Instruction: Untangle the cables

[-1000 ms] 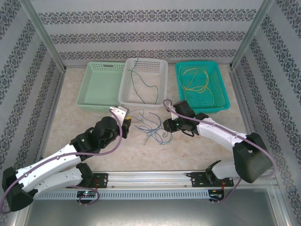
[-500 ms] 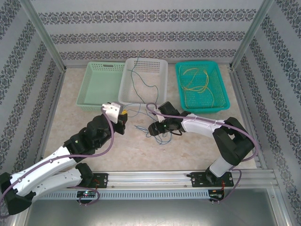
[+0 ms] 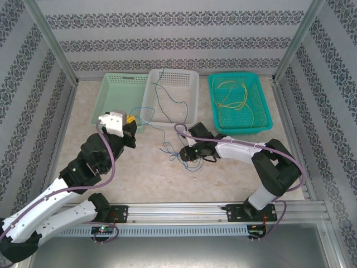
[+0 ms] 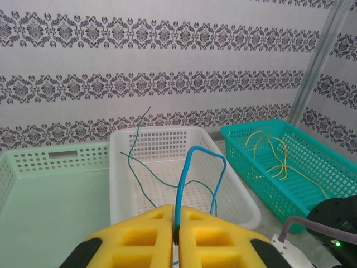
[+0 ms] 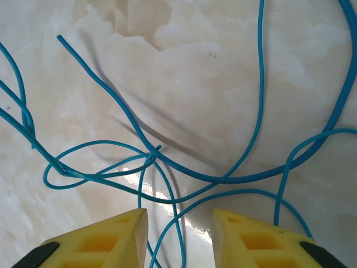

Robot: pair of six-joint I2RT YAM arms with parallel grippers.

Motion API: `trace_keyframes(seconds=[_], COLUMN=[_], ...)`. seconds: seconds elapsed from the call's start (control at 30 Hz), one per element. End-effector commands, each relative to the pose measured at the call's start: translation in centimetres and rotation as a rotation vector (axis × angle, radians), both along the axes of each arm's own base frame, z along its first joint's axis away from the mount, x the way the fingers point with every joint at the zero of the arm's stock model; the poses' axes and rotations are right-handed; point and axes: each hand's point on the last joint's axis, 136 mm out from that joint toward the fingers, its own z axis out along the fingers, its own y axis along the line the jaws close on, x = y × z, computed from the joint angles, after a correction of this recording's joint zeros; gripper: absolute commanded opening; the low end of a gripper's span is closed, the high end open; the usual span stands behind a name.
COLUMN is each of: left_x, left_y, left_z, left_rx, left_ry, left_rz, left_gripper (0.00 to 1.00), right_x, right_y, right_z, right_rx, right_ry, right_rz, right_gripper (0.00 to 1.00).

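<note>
Above the marbled tabletop (image 5: 184, 72) between patterned walls (image 4: 167, 39), right claw (image 5: 179, 234) gapes over blue cables (image 5: 260, 67); left claw (image 4: 177, 223) pinches one.

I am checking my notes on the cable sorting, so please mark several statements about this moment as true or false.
1. The left claw is shut on a blue cable. True.
2. A green cable lies in the white basket. True.
3. The yellow cables lie in the light green basket. False: the yellow cables lie in the teal basket.
4. The right claw is shut. False: the right claw stands open just above the tangled blue cables on the table.
</note>
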Motion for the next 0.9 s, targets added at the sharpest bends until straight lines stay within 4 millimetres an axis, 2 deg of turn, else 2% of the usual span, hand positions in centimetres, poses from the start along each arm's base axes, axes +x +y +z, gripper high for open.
trace_keyframes(seconds=[0.0,0.07,0.17,0.33,0.37,0.53,0.57,0.63,0.7,0.73,0.8,0.87], left_x=[0.0,-0.4,-1.4,-3.1,-3.3,-2.9,-2.8,-2.6,-2.4,-2.2,-2.1,-2.0], left_y=[1.5,2.6,4.4,6.2,5.9,4.7,4.8,5.0,5.3,5.3,4.9,4.3], left_z=[2.2,2.9,4.7,7.2,7.4,6.9,6.8,6.7,6.7,6.7,6.9,7.1], left_rx=[-0.012,-0.012,-0.015,-0.016,-0.024,-0.044,-0.04,-0.027,-0.001,0.013,0.028,0.029], left_ry=[-0.056,-0.078,-0.125,-0.174,-0.179,-0.155,-0.157,-0.161,-0.16,-0.159,-0.152,-0.15], left_rz=[0.055,0.09,0.128,0.142,0.12,0.078,0.083,0.1,0.13,0.133,0.116,0.088], left_gripper=[0.1,0.09,0.1,0.1,0.1,0.1,0.1,0.1,0.11,0.12,0.12,0.12], right_x=[0.0,0.1,-0.1,-0.1,-0.1,0.3,0.4,0.6,1.0,1.1,1.4,1.8], right_y=[-0.2,-1.2,-2.4,-2.9,-2.6,-0.4,0.0,0.4,0.7,0.9,1.6,2.3], right_z=[1.1,-0.1,-1.5,-1.8,-1.4,1.4,2.0,2.9,4.0,4.7,6.3,8.5], right_rx=[0.005,-0.052,-0.087,-0.079,-0.062,-0.003,0.006,0.02,0.045,0.067,0.115,0.162], right_ry=[-0.02,0.005,0.044,0.056,0.047,-0.019,-0.028,-0.043,-0.061,-0.071,-0.095,-0.124], right_rz=[0.017,0.009,-0.009,-0.025,-0.01,0.054,0.06,0.062,0.047,0.044,0.042,0.047], right_gripper=[0.27,0.16,0.07,0.08,0.13,0.21,0.27,0.53,0.59,0.67,0.89,0.92])
